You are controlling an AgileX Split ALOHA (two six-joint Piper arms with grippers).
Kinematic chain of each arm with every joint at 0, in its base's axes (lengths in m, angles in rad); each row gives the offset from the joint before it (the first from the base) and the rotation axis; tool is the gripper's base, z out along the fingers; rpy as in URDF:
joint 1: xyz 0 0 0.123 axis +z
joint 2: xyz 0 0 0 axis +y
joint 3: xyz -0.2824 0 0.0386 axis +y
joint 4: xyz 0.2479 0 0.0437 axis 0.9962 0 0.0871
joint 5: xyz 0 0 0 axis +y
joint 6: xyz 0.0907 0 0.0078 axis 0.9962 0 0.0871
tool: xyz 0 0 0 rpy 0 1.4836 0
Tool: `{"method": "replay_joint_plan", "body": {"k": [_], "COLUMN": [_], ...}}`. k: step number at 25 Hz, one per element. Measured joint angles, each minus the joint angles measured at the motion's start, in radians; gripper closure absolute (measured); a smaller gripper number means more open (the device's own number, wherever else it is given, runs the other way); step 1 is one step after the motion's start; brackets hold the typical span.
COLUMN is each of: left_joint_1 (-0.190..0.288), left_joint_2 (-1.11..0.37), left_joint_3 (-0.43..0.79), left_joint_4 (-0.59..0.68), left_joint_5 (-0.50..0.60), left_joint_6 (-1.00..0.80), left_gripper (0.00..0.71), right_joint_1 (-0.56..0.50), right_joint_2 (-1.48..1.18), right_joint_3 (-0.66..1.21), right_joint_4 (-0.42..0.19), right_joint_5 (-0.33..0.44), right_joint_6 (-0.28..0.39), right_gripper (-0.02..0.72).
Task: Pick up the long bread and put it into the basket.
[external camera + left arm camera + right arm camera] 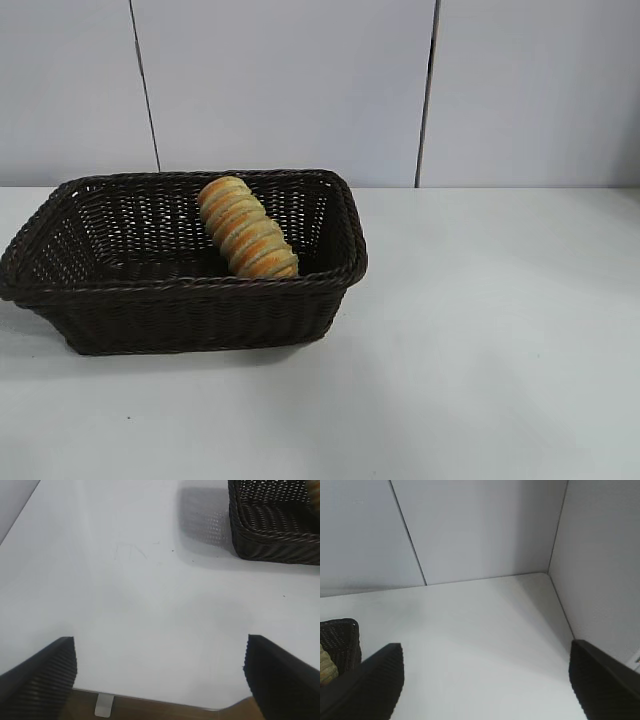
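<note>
The long bread (246, 227), tan-golden with orange-brown ridged stripes, lies inside the dark brown wicker basket (190, 297), leaning against its back right side. Neither arm shows in the exterior view. My left gripper (160, 672) is open and empty above bare table near the table's edge, with a corner of the basket (272, 535) farther off. My right gripper (486, 680) is open and empty above bare table near the wall corner. In the right wrist view a corner of the basket (342, 640) and a bit of the bread (326, 667) show at the picture's edge.
The white table (480, 330) extends to the right of the basket. Grey wall panels (300, 90) stand behind it, and they meet in a corner (552, 555) in the right wrist view. The table's edge (165, 702) with brown floor beyond lies under the left gripper.
</note>
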Motion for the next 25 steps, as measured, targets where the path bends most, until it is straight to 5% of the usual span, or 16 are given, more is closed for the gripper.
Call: {"method": "replay_joint_plan", "body": {"k": [15,25], "left_joint_1": [0.0,0.0], "left_joint_2": [0.0,0.0], "left_joint_3": [0.0,0.0], "left_joint_4": [0.0,0.0], "left_joint_5": [0.0,0.0], "left_joint_6": [0.0,0.0], "left_gripper": [0.053,0.053], "right_joint_1": [0.0,0.0], "right_joint_2": [-0.074,-0.073], "right_joint_3": [0.399,0.424], "right_joint_4": [0.026,0.031], "right_joint_5": [0.0,-0.003], "right_joint_6": [0.029,0.03], "right_gripper": [0.081,0.081]}}
